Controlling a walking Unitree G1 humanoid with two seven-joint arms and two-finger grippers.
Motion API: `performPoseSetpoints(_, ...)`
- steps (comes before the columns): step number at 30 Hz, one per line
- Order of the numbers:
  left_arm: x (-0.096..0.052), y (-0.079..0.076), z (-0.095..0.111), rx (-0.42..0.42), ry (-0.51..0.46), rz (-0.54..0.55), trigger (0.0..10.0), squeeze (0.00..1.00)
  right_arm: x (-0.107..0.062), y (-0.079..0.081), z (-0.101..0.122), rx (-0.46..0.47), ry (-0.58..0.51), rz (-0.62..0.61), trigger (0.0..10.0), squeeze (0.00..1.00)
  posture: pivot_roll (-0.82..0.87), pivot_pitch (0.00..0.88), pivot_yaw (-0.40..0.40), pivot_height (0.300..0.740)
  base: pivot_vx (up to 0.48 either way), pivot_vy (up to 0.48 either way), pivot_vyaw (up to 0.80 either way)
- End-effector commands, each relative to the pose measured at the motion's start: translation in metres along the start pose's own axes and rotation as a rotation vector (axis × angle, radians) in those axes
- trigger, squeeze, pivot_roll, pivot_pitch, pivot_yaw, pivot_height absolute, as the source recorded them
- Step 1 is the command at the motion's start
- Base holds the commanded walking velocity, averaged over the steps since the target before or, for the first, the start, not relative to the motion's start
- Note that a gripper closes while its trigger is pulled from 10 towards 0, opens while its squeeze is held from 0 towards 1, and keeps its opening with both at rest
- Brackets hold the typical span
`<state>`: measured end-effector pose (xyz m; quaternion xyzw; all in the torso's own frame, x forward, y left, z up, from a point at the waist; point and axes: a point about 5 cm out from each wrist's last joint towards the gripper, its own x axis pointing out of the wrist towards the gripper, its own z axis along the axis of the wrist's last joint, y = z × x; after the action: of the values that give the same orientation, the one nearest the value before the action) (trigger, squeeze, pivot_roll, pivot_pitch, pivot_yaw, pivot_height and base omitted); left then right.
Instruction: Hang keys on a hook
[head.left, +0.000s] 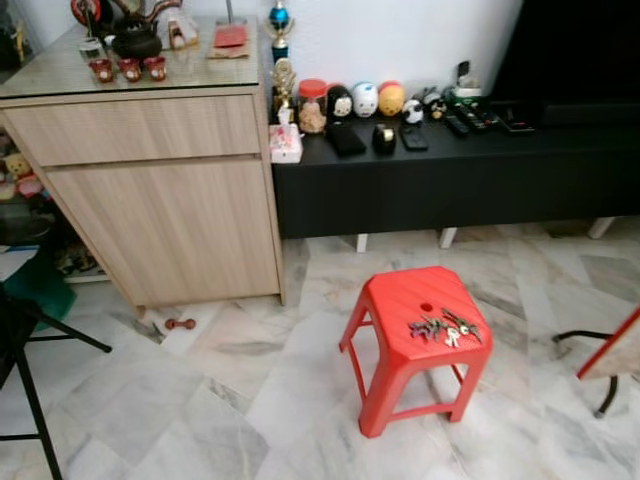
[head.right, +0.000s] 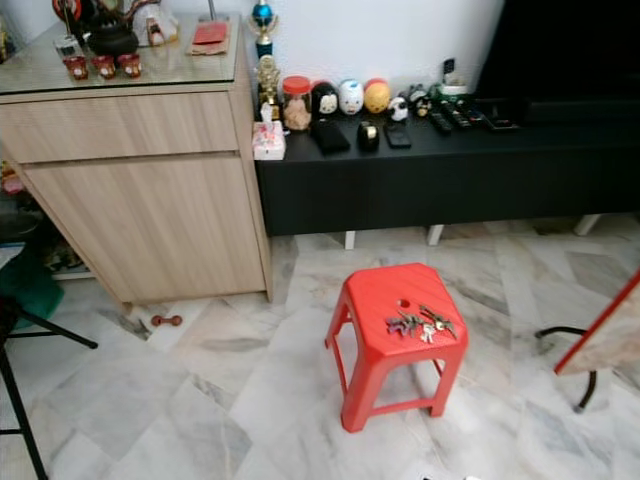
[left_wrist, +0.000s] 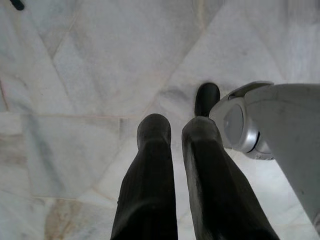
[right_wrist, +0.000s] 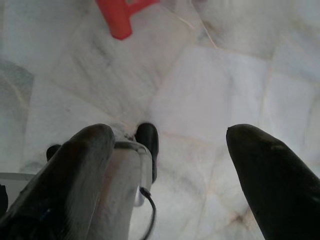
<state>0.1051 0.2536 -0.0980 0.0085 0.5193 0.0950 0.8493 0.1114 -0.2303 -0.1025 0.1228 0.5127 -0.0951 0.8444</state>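
A bunch of keys lies on the top of a red plastic stool, near its right edge, on the marble floor ahead and a little to the right. Both arms hang low over the floor. In the left wrist view my left gripper is shut, its two black fingers side by side with nothing between them. In the right wrist view my right gripper stands open, its fingers far apart over bare floor. One leg of the red stool shows beyond it.
A wooden cabinet stands at the back left. Beside it runs a low black bench with figurines and remotes. A black tripod stand is at the left edge, a small dumbbell lies by the cabinet, and a red-edged board leans at the right.
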Motion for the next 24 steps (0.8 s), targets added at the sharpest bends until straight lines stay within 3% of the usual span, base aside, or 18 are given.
performPoseSetpoints(1,-0.0009,0.0003,-0.0047,-0.006,0.014,-0.002,10.0,0.0,-0.0001,-0.0012,0.0016,0.005,-0.01,-0.004,10.0,0.0,0.19,0.01,-0.044,0.74,0.274,0.0,0.0)
performPoseSetpoints(6,-0.0009,-0.0002,-0.0047,-0.008,0.013,-0.004,10.0,0.0,-0.0002,-0.0017,0.0012,-0.001,-0.004,-0.008,10.0,0.0,0.19,0.004,-0.044,0.74,0.276,0.0,0.0)
performPoseSetpoints(24,-0.0007,-0.0009,-0.0046,0.009,0.018,-0.01,10.0,0.0,-0.0001,-0.0012,0.0014,-0.011,-0.001,-0.002,10.0,0.0,0.19,0.0,-0.047,0.74,0.281,0.0,-0.73)
